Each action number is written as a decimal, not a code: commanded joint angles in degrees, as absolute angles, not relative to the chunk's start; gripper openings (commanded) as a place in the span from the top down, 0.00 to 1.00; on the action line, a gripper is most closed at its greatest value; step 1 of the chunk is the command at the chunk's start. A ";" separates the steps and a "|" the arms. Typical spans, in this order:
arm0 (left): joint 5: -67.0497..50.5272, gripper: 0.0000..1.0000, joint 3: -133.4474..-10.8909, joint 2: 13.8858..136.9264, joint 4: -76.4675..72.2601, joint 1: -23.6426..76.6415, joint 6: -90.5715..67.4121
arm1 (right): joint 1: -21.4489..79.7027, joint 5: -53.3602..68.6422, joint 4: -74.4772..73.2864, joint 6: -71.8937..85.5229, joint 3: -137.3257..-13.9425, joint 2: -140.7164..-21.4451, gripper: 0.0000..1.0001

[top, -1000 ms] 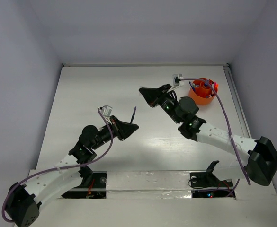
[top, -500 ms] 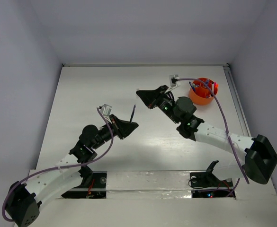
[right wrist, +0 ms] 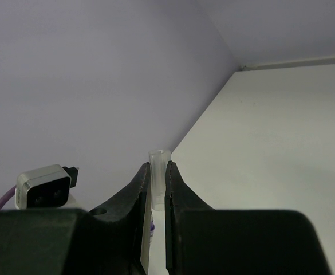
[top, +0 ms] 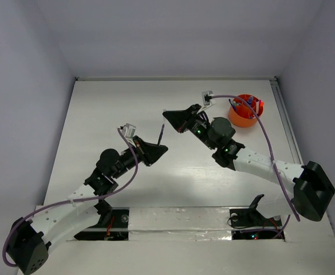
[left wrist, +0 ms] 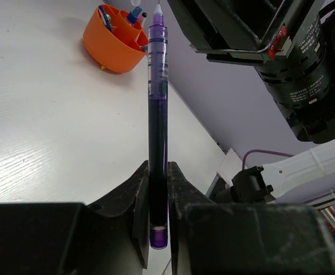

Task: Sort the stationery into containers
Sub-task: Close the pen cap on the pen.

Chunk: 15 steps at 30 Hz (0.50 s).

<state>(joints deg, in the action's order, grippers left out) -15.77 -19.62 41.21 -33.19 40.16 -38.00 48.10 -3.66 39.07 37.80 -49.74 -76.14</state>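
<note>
- The left claw (left wrist: 157,172) is clamped on the lower end of a purple pen (left wrist: 157,109). The pen stands straight out from the claw with its fine white tip bare.
- In the top view the pen (top: 162,137) is lifted off the worktop (top: 110,103), above its middle, and slants toward the far edge.
- The right claw (right wrist: 157,175) is pinched on a small clear cap (right wrist: 160,156), whose open end points away from the fingers.
- From above, the right claw (top: 167,113) sits just beyond the pen's tip, near it but not touching.
- The orange cup (top: 244,113) stands near the far right corner. Several blue and red items already sit between its dividers (left wrist: 114,40).
- The step in hand looks like capping the pen rather than dropping it in the cup, since the tip and the cap face each other.
- The next move calls for bringing the cap's mouth onto the same line as the pen. The two must then be pushed together along that line, because a small tilt would make the tip skid off the rim.
- Both grips are short holds on slim, smooth parts, so a gentle push is the safer choice.
- After that the pen has to cross toward the far right corner to reach the cup.
</note>
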 commanded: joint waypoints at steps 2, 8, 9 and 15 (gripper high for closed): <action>-15.47 1.00 -22.67 41.13 -35.86 40.52 -36.56 | 48.52 -3.16 42.63 37.44 -49.92 -76.11 1.00; -15.47 1.00 -23.29 41.66 -35.60 40.52 -36.39 | 48.52 -2.64 42.63 37.27 -50.01 -75.76 1.00; -15.38 1.00 -23.38 41.49 -35.51 40.52 -36.30 | 48.52 -2.55 42.63 37.18 -50.01 -75.76 1.00; -14.50 1.00 -23.99 40.96 -34.63 40.52 -35.86 | 48.52 -1.76 43.33 37.79 -49.57 -75.76 1.00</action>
<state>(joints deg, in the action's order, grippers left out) -15.09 -20.73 41.80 -32.34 40.16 -37.04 48.10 -2.79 39.13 37.78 -49.74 -76.14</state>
